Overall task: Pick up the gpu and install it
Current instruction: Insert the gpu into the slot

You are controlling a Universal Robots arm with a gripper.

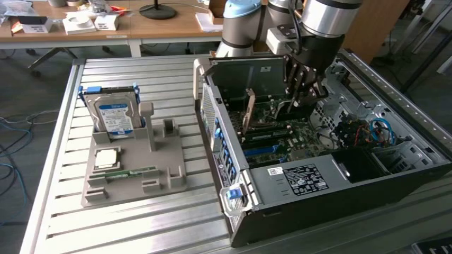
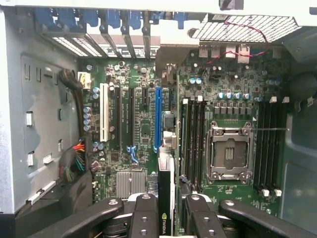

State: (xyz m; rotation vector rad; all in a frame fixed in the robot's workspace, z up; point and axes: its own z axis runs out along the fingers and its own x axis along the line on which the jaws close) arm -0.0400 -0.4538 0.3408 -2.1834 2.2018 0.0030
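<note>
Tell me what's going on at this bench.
A robot arm's claw is inside the open computer case, shut on the gpu. It holds the card edge-on over the motherboard, close beside the long blue slot. Whether the card is seated in a slot cannot be told. Outside the case, the hard drive and the memory stick sit in the gray holder.

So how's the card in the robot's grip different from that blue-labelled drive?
The gpu card is thin and dark; the hard drive is a boxy silver block. The card hangs in the gripper over the motherboard; the drive stands in the grey holder outside the case. Both are upright.
</note>
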